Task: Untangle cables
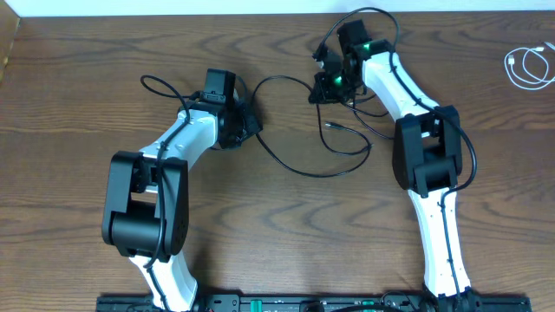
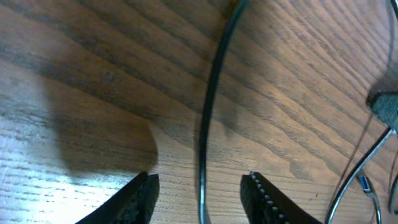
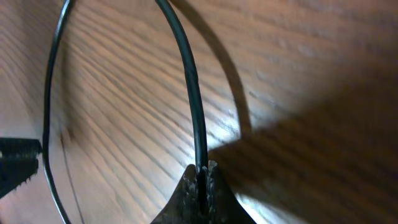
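The left pincer (image 2: pixel 199 200) straddles the black cable (image 2: pixel 208 118), jaws apart and clear of it. It should close squarely before any pull. Further right along that cable, the right pincer (image 3: pixel 200 180) is clamped on it. The white cable (image 1: pixel 529 66) lies coiled well to its right on the bench (image 1: pixel 69 104).

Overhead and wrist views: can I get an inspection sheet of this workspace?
Surface: wood-grain table, bare in front.
Job's things: black cable in loose loops mid-table; white cable coiled at the right edge, apart.
Clutter: nothing seen.
Grippers: left gripper open, black cable between its fingers; right gripper shut on black cable.
Cables: arm wiring along both arms.
Surroundings: pale wall beyond the far edge.
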Controlling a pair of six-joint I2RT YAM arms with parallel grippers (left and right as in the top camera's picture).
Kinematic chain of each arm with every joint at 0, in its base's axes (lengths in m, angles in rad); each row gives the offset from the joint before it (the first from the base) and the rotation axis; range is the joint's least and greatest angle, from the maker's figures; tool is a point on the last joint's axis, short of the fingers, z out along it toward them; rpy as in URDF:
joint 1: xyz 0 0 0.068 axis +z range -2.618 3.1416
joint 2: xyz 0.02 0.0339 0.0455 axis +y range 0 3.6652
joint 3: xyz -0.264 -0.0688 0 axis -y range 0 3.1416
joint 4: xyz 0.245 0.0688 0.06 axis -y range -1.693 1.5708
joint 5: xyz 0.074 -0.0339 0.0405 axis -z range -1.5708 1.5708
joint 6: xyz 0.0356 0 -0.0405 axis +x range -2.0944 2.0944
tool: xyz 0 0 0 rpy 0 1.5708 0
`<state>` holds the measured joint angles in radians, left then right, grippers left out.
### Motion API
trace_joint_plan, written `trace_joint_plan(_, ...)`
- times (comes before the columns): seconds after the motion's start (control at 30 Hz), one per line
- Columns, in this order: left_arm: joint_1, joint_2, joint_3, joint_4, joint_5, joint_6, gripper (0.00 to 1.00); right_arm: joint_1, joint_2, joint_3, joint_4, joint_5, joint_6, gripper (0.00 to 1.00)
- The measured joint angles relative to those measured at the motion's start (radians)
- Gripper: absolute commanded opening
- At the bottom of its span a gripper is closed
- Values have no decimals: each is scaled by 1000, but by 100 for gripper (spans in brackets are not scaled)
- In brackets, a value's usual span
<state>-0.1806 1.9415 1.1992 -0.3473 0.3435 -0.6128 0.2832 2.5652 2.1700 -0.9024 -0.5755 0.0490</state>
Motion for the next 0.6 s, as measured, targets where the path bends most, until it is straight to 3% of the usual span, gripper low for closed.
trace_joint_plan(0.3, 0, 0, 0, -2, 0, -1, 47, -24, -56, 25, -27, 9, 0, 1)
trace_joint_plan(0.6, 0, 0, 0, -13, 0, -2, 47, -126, -529, 75, -13, 61, 164, 1)
